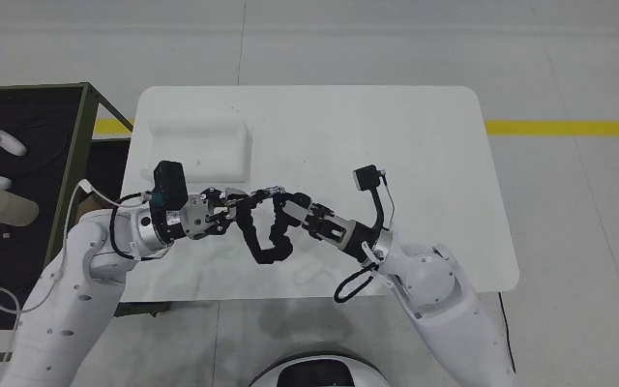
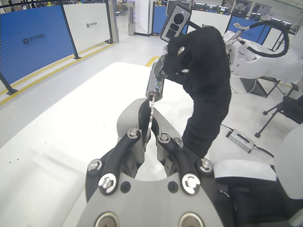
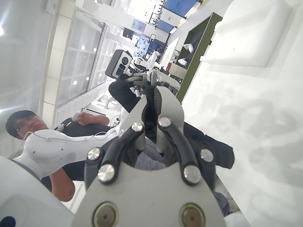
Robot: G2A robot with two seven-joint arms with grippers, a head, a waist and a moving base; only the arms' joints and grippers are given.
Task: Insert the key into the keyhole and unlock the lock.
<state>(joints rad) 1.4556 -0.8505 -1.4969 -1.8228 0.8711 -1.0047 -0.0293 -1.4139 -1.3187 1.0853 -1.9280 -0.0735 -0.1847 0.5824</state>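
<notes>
White table [image 1: 435,145], rounded corners. White moulded tray [image 1: 198,145] lies on it near the far left corner. Green-framed bin [image 1: 58,97] stands just beside the table's left edge, with white rounded pieces [image 1: 10,143] inside. Yellow floor line [image 1: 551,127] shows on either side of the table. Left wrist view: blue panel [image 2: 35,45] and white panel [image 2: 87,27] stand on black posts. Grey power brick [image 2: 240,140] with cable lies on the floor.

silver lock barrel [image 2: 155,85], black ribbed cable sleeve [image 2: 208,76], silver key [image 2: 151,113], white table [image 2: 71,109]
</notes>
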